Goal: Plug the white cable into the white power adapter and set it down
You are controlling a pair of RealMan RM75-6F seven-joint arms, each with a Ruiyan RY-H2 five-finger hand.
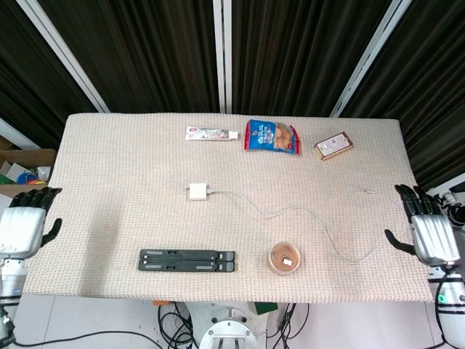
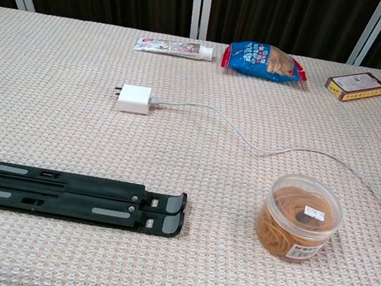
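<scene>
The white power adapter (image 1: 197,191) (image 2: 134,98) lies on the beige table mat near the middle. The white cable (image 1: 312,218) (image 2: 262,148) is plugged into its right side and curves off to the right across the mat. My left hand (image 1: 22,229) hangs off the table's left edge, fingers apart, holding nothing. Off the right edge, my right hand (image 1: 429,233) is likewise spread and holds nothing. Neither hand shows in the chest view.
A black folded stand (image 1: 187,259) (image 2: 70,195) lies at the front. A tub of rubber bands (image 1: 284,258) (image 2: 301,217) sits right of it. Along the back lie a toothpaste tube (image 1: 211,134), a blue snack bag (image 1: 272,137) and a small box (image 1: 334,145).
</scene>
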